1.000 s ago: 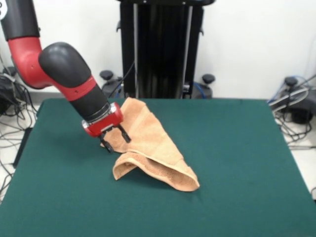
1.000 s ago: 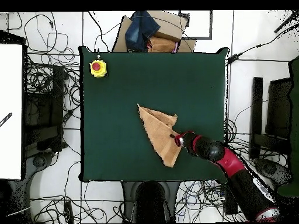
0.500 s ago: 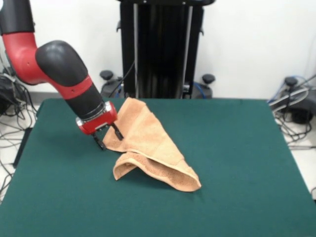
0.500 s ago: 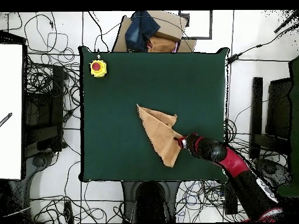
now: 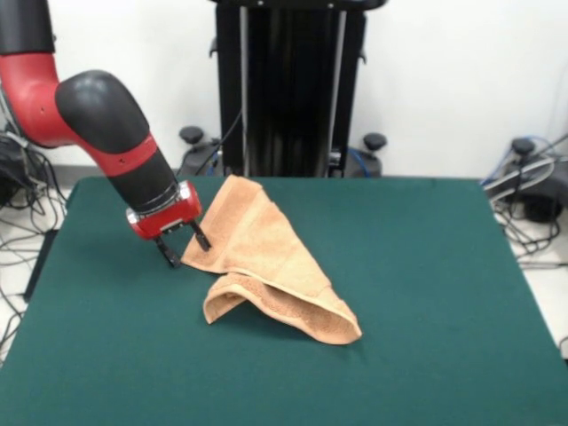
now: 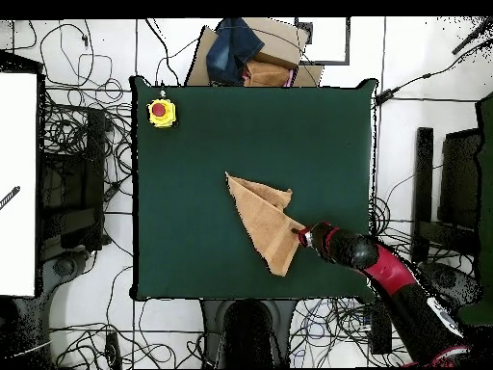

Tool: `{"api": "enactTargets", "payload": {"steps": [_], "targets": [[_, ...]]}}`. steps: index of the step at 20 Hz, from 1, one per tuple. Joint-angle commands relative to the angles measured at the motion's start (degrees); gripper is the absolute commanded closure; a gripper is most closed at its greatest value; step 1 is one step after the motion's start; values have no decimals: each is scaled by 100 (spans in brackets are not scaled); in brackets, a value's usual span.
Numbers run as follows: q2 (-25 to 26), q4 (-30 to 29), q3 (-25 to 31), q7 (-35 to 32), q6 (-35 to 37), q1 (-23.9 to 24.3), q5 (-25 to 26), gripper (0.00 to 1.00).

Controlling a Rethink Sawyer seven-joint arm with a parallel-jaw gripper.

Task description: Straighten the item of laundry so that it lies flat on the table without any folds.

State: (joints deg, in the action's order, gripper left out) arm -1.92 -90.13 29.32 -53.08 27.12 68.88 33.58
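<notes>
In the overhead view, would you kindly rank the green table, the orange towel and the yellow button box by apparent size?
1. The table, by far the largest.
2. The towel, folded into a wedge.
3. The button box, near a table corner, smallest.

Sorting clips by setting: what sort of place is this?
Probably a robotics lab: a green table with a yellow emergency-stop button, cables tangled over the floor, and a robot arm beside an orange towel.
</notes>
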Motion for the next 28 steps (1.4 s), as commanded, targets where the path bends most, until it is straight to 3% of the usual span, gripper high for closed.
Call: {"api": "enactTargets", "payload": {"steps": [1,19,28], "targets": [[124,674,-396,-570,-24,-199,6,0],[263,622,-573,-844,-193,-315,-45,0],[17,323,-874,-1023,138,-429,-195,0]]}}
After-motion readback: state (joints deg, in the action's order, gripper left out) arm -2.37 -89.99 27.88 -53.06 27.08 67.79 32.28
